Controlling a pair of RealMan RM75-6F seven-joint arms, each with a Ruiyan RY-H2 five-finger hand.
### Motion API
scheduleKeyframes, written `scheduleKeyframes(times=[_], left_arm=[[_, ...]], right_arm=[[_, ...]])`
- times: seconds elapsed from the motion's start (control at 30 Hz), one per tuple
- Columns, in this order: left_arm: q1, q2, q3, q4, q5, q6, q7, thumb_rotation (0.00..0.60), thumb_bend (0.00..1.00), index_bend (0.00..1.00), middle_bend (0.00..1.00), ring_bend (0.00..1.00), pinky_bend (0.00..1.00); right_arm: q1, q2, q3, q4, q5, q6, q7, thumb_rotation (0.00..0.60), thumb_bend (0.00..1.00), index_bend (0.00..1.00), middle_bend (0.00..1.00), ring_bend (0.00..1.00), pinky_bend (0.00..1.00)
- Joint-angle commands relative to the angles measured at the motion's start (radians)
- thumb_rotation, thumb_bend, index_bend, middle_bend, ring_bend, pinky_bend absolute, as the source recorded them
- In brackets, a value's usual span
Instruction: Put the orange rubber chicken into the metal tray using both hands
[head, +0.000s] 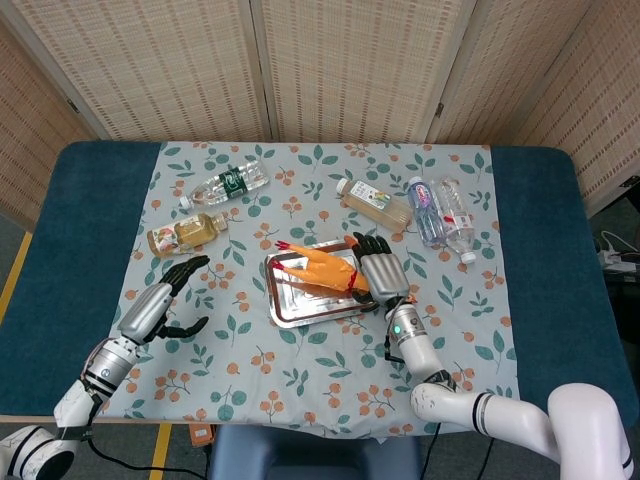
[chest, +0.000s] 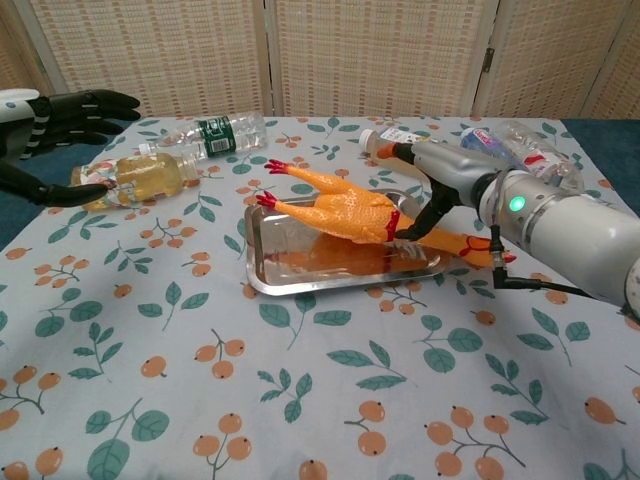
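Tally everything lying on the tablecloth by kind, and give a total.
Bottles: 5, namely green-label water bottle, amber drink bottle, pale juice bottle, blue-label bottle, clear bottle
Metal tray: 1
Rubber chicken: 1
Total: 7
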Motion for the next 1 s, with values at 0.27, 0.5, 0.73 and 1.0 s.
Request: scheduleKeyframes(times=[0.27,0.5,0.73,1.0], left_arm=[[0.007,0.018,0.007,-0.018,0.019,0.015,-0.011,0.6,0.35,0.0,0.0,0.0,0.0],[0.051,0.116,0.082,-0.052,0.108,0.055,0.006,0.6,0.35,0.0,0.0,0.0,0.0],[0.175,0.25,0.192,-0.055,0.117,0.123,0.193,0.6,0.37,0.0,0.0,0.0,0.0],[0.443,0.136,0.174,0.061,0.05,0.509,0.465,0.6,0.38,0.0,0.0,0.0,0.0]], right_arm=[[-0.032,0.09,0.001,-0.116,-0.035,0.047,0.027,0.6,0.17,0.0,0.0,0.0,0.0],[-0.182,0.335,-0.086,-0.422,-0.226,0.189,0.1,0.6,0.17,0.0,0.0,0.0,0.0],[-0.388,0.527,-0.303,-0.534,-0.562,0.426,0.119,0.6,0.17,0.0,0.0,0.0,0.0],[-0.638,0.55,-0.45,-0.369,-0.769,0.741,0.179,0.6,0.17,0.0,0.0,0.0,0.0]])
